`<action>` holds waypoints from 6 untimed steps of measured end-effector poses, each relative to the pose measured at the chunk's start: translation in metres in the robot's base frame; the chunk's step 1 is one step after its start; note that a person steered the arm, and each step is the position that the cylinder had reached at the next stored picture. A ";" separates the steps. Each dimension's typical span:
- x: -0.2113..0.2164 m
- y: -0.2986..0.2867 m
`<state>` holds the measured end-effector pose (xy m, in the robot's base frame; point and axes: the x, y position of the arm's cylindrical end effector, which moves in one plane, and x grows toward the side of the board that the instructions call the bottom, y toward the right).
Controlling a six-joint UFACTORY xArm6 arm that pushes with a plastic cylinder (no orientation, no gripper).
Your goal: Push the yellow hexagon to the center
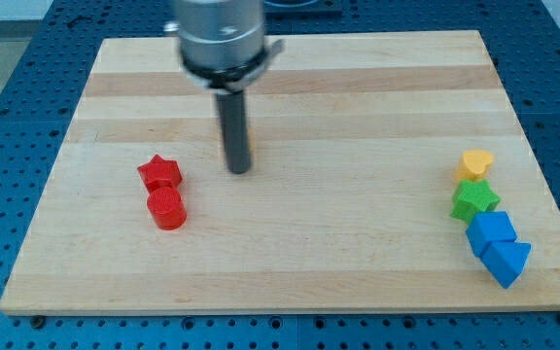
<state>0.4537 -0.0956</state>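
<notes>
Wooden board [290,282] on a blue pegboard base [8,58]. Going from the view's left: red star [159,173] and red cylinder [167,208], touching, star above cylinder, nearer the left edge than the middle, roughly mid-height.

Next, my tip [238,170], down on the board left of center and a bit toward the top edge. It sits just to the right of the red star, apart from it, up against a yellow block mostly hidden behind it. It's a bare rod with nothing to open or close, so no spread or pinch state applies; it holds nothing.

Board middle has no block on it.

Far right, a tight column near the right edge: yellow block [475,163] at the top, shape reads more heart-like than clean hexagon from here, hard to tell. It's not the only yellow one, so taking the one behind my rod as the task block. Below it, touching, green star [474,200], then two blue blocks [499,248], angular, running toward the bottom right corner.

Progress: looks like nothing done yet. Yellow task block is a little left of center and right behind my tip. Left to do, by my read: push the yellow block behind my rod to the right, to center.
</notes>
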 end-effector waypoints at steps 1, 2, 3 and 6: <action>-0.001 -0.025; -0.014 -0.025; -0.065 -0.018; -0.049 0.096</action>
